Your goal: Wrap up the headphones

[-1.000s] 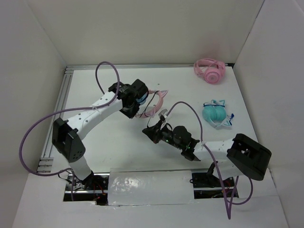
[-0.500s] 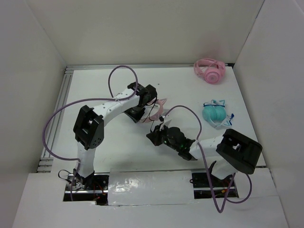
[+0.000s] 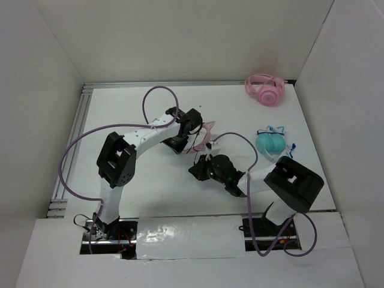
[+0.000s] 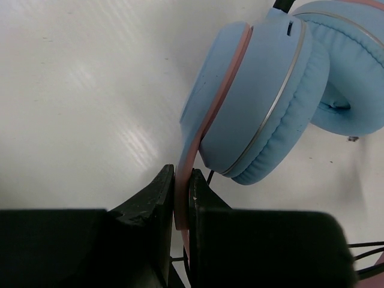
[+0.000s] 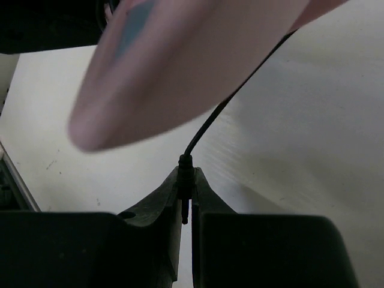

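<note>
**A:** What sits closest to your bases?

**B:** My right gripper (image 5: 186,180). Its fingers are pressed together on the thin black cable (image 5: 207,122), right where it thickens into a sleeve.

**A:** Which way does the cable run from there?

**B:** Up and away from me, slanting toward the headphones (image 3: 206,131). They are just beyond, in the middle of the table (image 3: 120,108), between my two arms.

**A:** Who has hold of them?

**B:** My left gripper (image 4: 182,180), clamped on the pink headband (image 4: 187,150) beside a blue ear cup (image 4: 258,102). So the left has the body and the right has the loose end. I judge the winding falls to the right, circling that band.

**A:** Anything farther out?

**B:** Teal headphones (image 3: 273,144) off to the right and all-pink headphones (image 3: 264,90) at the back, both well apart.
</note>
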Motion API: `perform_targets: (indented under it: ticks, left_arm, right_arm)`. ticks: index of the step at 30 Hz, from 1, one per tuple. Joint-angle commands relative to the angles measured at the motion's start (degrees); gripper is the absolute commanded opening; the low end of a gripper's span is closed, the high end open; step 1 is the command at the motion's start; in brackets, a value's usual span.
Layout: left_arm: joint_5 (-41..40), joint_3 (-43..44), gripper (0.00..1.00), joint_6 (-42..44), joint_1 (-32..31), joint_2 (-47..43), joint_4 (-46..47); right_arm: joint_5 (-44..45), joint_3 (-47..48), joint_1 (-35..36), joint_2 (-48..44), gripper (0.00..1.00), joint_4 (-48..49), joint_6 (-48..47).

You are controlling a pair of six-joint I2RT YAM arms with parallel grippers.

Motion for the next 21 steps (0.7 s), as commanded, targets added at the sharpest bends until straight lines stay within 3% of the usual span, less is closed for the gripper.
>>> perform_targets:
  ticks: [1,4,9,13,21]
  left_arm:
    - [-1.71,2.58,0.00,3.59,0.28,1.81,8.85]
    - [-2.24,3.11,0.00,6.85,0.28,3.30,13.43]
    - [-1.54,4.52,0.00,6.25,0.19,6.29,13.53]
    - [0.31,6.53,0.00,4.31,0.10,8.40,10.90]
    - [-0.04,11.46,0.04,-3.06,-1.13,12.71,1.49]
  right_arm:
    - [-6.72,0.87,-2.65,1.14,0.00,3.74,1.21]
    - [-9.97,1.92,-4.67,2.37,0.00,4.01,0.77]
    - [-14.28,4.21,-8.70,5.70,0.00,3.21,2.26]
    - [-18.15,4.48,-9.68,8.70,0.02,6.98,5.95]
    - [-16.93,2.37,-9.07,8.35,0.10,6.21,7.80]
